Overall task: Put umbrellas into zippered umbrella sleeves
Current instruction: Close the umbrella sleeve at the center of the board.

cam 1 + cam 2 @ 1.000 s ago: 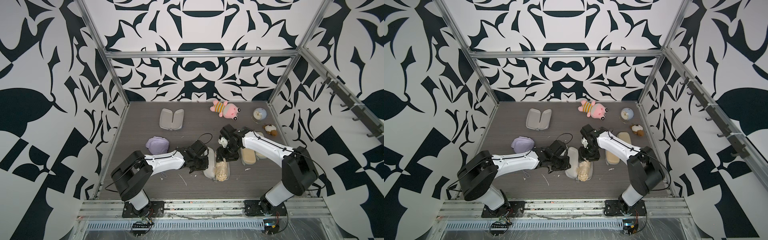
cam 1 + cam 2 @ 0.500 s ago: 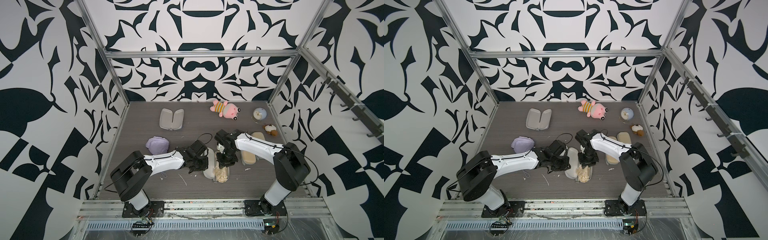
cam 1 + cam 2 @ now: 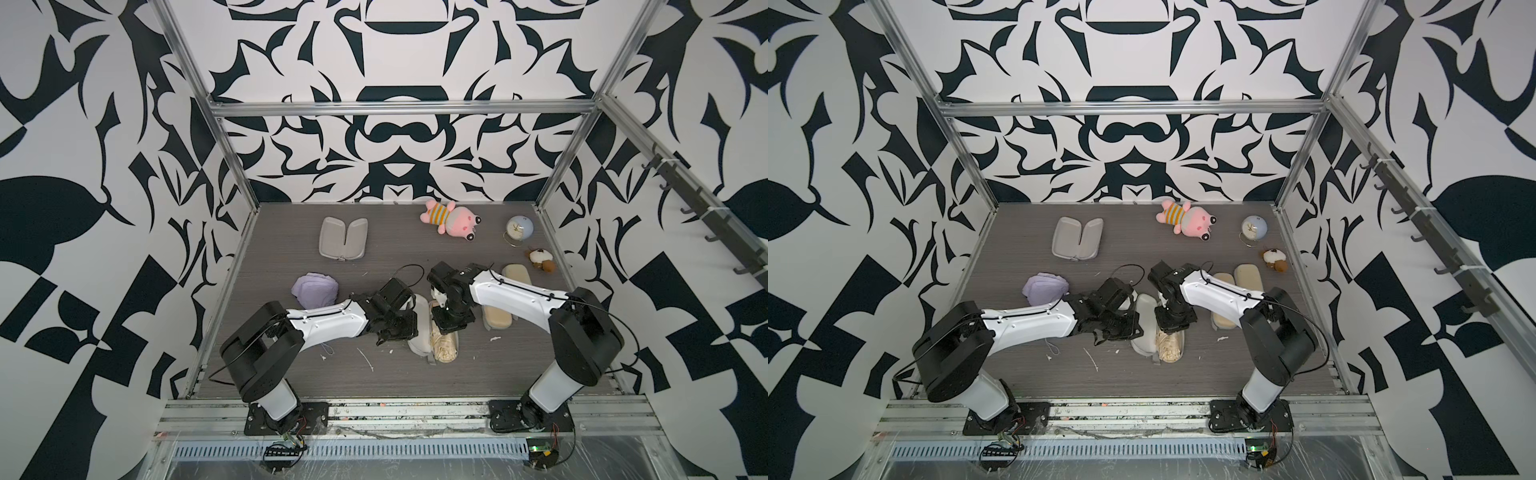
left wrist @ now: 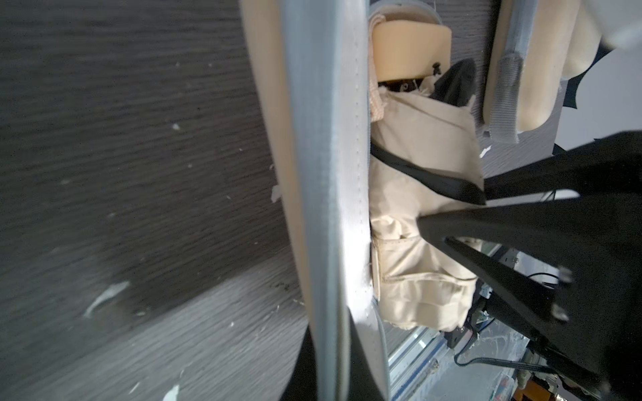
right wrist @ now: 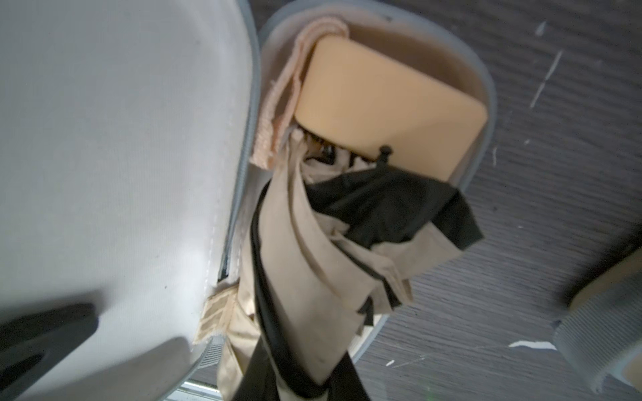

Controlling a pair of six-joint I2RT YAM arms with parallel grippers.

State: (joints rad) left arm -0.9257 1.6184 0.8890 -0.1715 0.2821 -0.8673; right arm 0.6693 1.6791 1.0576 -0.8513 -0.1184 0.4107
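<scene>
Right, biggest first. Grey wood-grain table (image 3: 291, 374) fills the cell floor. Left arm (image 3: 332, 324) & right arm (image 3: 511, 293) both reach to ctr-front and meet over the open beige sleeve (image 3: 420, 338), pale lining up.

An open grey sleeve (image 3: 343, 238) lies spread at the back, well apart. Two zipped ones sit by the right arm: far beige sleeve (image 3: 515, 274) and near beige sleeve (image 3: 496, 319). Lavender bundle (image 3: 314, 289) is near the left arm; I can't tell if it's umbrella or sleeve.

Task item: cream umbrella (image 3: 446, 353) lies in the sleeve half on the right arm's side. Its handle (image 5: 389, 104) butts into the rounded end, w/ the wrist strap (image 5: 278, 114) btwn handle and lid. Beige-and-black folds spill over the rim on the side away from the lid.

Left claw (image 3: 406, 330) is at the lid half's edge. In the left wrist view its fingers (image 4: 451, 229) straddle the zip edge; whether it pinches anything, I can't tell.

Right claw (image 3: 448, 328) points down onto the umbrella's middle. Its tips are hidden in both top views and the wrist view doesn't settle it, so I can't tell how wide it stands.

Small stuff at the back-right: pink plush (image 3: 451, 218), clock (image 3: 519, 228), brown plush (image 3: 540, 259). White scraps (image 3: 365, 359) lie near front.
</scene>
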